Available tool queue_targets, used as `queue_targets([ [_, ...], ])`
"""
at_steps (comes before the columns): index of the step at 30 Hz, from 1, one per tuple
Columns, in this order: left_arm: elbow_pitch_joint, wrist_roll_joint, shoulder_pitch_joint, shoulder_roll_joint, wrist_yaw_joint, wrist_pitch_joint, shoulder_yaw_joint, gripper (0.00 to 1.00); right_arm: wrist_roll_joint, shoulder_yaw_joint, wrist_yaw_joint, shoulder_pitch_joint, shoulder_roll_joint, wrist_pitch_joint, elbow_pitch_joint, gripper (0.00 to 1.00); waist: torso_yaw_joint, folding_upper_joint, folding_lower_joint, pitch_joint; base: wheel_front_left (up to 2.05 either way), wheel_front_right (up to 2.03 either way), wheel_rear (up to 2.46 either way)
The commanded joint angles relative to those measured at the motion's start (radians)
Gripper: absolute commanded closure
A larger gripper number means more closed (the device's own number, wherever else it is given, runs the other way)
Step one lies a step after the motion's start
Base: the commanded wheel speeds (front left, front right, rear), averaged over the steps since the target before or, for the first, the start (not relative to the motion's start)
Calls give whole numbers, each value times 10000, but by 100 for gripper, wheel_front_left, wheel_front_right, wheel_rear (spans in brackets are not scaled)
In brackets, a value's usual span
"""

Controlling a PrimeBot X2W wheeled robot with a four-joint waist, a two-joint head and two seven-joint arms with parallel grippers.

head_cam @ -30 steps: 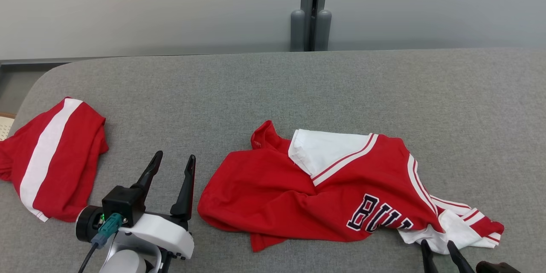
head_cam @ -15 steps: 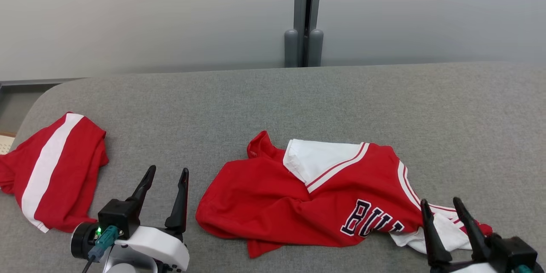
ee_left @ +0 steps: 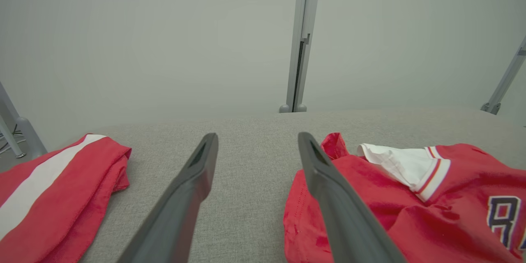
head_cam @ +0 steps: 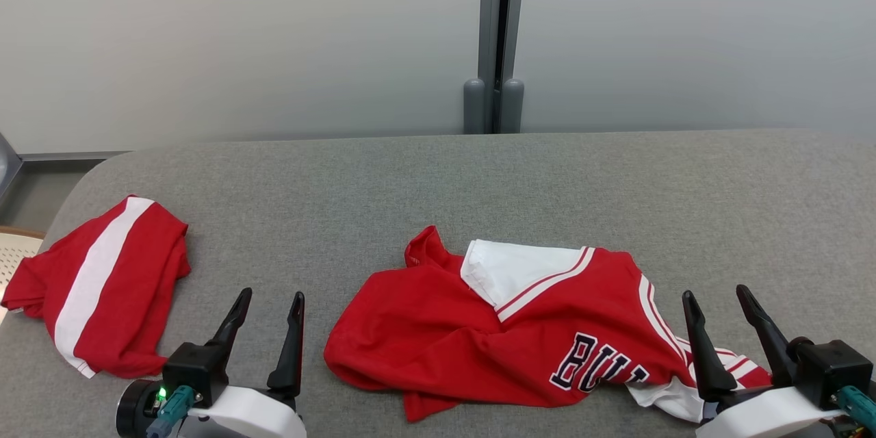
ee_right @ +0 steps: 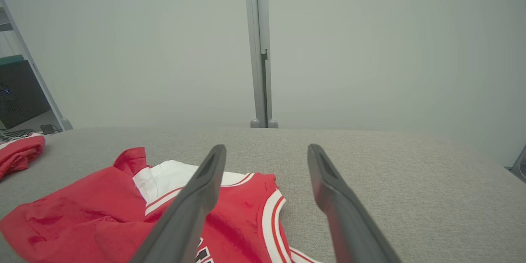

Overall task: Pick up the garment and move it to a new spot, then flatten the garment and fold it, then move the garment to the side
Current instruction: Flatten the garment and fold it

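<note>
While crumpled, red jersey point(head_cam: 438, 335) shows white fold.

Grey fabric-covered tabletop point(head_cam: 438, 178), rounded at its far left corner. Two items lie on it, well apart. A crumpled red jersey point(head_cam: 438, 335) with white trim and dark lettering lies right of centre, near the front edge. A bunched red garment point(head_cam: 130, 287) with a white stripe lies at the left edge.

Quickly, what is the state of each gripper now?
Left gripper: open, empty.
Right gripper: open, empty, by the crumpled red-and-white fabric jersey.
</note>
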Motion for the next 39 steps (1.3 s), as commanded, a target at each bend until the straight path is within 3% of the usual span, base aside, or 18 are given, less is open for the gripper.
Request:
queue_targets([
  [1,-37,19,72,47,57,-13,13,0,59,-15,0,53,-53,38,22,0,23,0,0,-33,0,0,0],
  [23,-165,-22,-197,54,76,93,-259,0,182,-194,0,-145,-30,228,370,0,419,0,0,117,0,0,0],
  [30,-300,80,-662,-39,20,72,-346,0,546,-384,0,-1210,-323,341,1470,0,1077,0,0,788,0,0,0],
  [39,-209,206,-1430,-393,-200,6,-424,0,1004,540,0,-3771,-1084,764,3917,0,1718,0,0,1992,0,0,0],
])
